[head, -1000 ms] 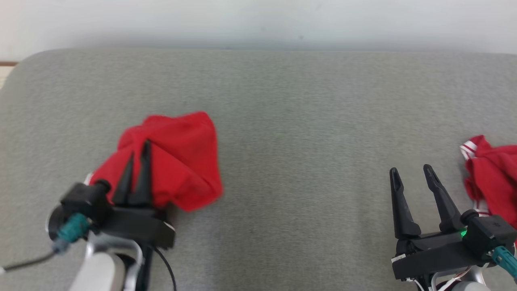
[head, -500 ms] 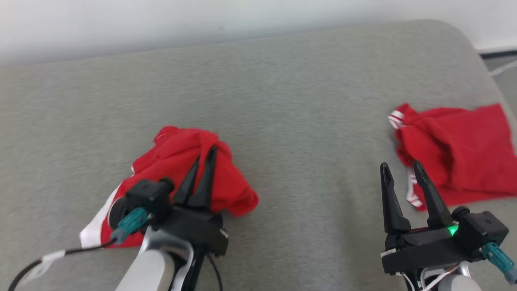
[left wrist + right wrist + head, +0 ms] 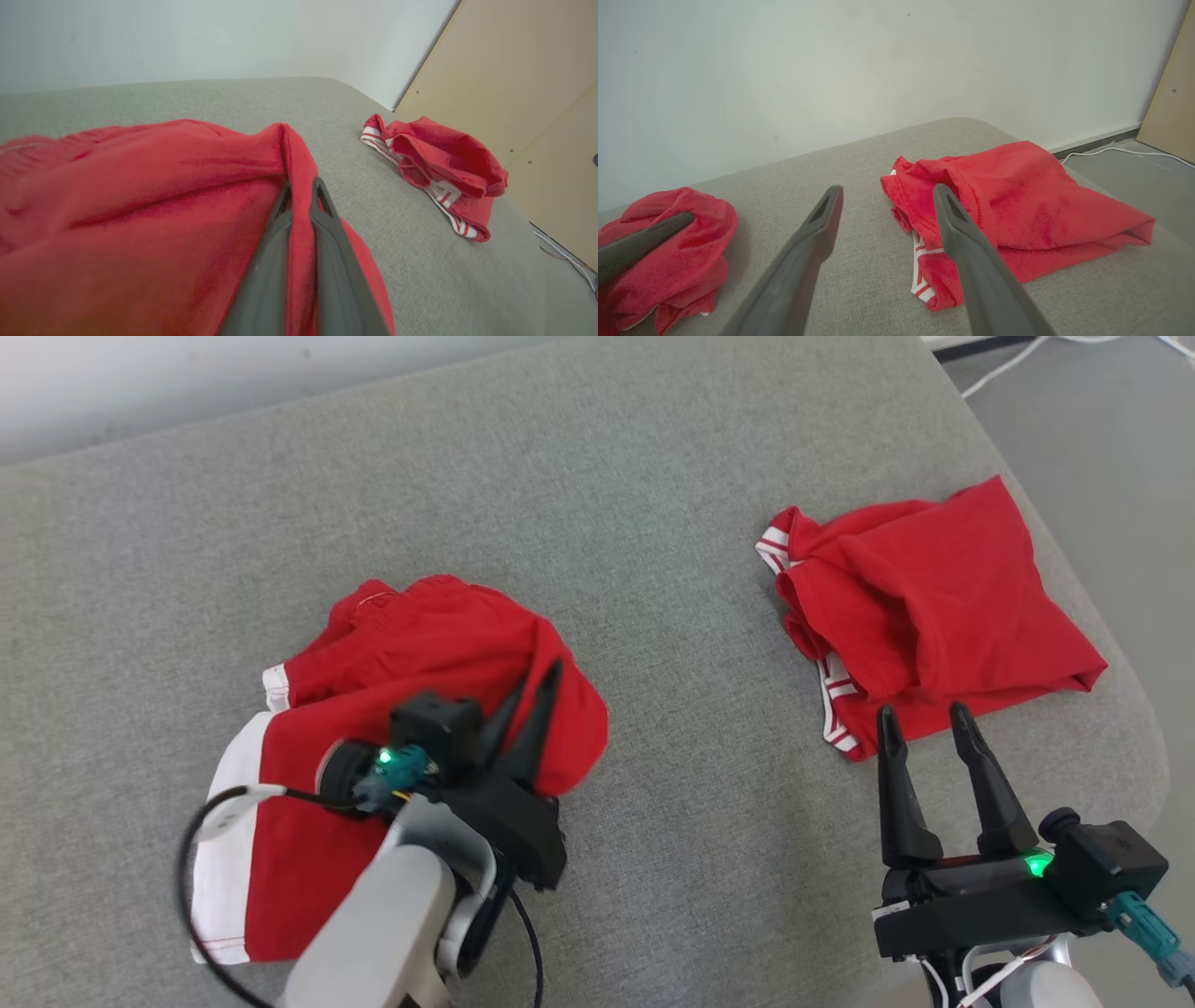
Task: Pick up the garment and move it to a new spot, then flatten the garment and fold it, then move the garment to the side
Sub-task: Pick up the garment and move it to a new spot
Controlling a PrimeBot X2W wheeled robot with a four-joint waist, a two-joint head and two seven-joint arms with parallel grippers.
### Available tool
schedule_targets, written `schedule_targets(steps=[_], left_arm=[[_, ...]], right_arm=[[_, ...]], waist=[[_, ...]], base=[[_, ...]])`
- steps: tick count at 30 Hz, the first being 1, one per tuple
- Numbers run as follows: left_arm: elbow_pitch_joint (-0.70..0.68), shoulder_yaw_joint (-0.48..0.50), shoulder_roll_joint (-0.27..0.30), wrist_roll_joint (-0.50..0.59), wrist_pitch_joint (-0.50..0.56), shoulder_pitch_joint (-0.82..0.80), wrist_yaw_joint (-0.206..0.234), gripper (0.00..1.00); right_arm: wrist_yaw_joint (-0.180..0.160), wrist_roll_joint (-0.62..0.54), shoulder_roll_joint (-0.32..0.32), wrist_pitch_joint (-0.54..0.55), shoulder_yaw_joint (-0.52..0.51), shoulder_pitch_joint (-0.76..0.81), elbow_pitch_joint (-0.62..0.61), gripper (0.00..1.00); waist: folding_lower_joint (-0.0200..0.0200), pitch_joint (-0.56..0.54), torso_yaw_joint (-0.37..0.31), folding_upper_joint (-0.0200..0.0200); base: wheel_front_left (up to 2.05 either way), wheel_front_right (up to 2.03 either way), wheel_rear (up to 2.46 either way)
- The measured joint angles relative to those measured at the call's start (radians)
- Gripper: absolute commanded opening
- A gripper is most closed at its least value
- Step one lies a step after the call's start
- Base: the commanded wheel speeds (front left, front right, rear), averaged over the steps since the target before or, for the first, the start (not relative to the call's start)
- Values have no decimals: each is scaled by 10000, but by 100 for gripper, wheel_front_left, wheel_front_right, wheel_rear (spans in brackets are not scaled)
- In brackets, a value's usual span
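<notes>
The garment (image 3: 420, 644) is red with white trim and lies partly spread on the grey cushion (image 3: 653, 523), left of the middle. My left gripper (image 3: 539, 677) is shut on a raised fold at its right side. In the left wrist view the red cloth (image 3: 140, 186) is pinched between the two fingers of the left gripper (image 3: 302, 183). My right gripper (image 3: 921, 714) stands open at the lower right, holding nothing, its tips just short of a second red garment. In the right wrist view the right gripper (image 3: 888, 189) is open over bare cushion.
A second red garment (image 3: 934, 597) with white-striped trim lies loosely folded near the cushion's right edge, also in the wrist views (image 3: 434, 158) (image 3: 1017, 196). Beyond that edge is grey floor (image 3: 1102, 429) with a white cable. A pale wall runs behind, and a beige panel (image 3: 514, 70) stands at the right.
The head view has swung to the right, bringing the second garment fully into it. The held garment, bunched up on the left gripper before, now trails spread on the cushion. The right gripper stays open.
</notes>
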Motion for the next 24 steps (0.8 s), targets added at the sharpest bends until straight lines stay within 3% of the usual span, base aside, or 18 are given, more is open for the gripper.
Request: schedule_targets(steps=[4, 5, 6, 7, 15, 19, 24], left_arm=[[564, -587, -38, -261, -163, -1, -268, 0], [654, -713, -40, -299, -236, 10, -272, 5], [698, -844, -35, -313, -332, 33, -272, 46], [698, -999, -31, -311, -451, 50, -270, 100], [-357, -1678, -23, -153, -1436, 547, -4, 100], [-1122, -1440, 236, -82, -1670, 905, 299, 100], [-2247, -616, 907, -59, -1820, 1463, 986, 100]], right_arm=[[-2, 2, 8, -4, -127, -7, 59, 100], [0, 4, 2, 2, -127, -19, 61, 100], [0, 12, -2, 4, -130, -34, 54, 100], [0, 13, -15, 10, -159, -38, 44, 100], [0, -35, -44, 77, -514, 5, -100, 100], [-2, -123, -42, 100, -686, 137, -201, 100], [0, -217, -81, 198, -819, 205, -339, 100]], waist=[[1, 143, 7, 0], [0, 144, 50, 0], [0, 137, 104, 0], [0, 123, 165, 0], [0, -273, 829, 0], [-1, -473, 1095, 0], [-2, -753, 1581, 0]], base=[[0, 0, 0], [0, 0, 0], [0, 0, 0], [0, 0, 0], [0, 0, 0], [0, 0, 0], [0, 0, 0]])
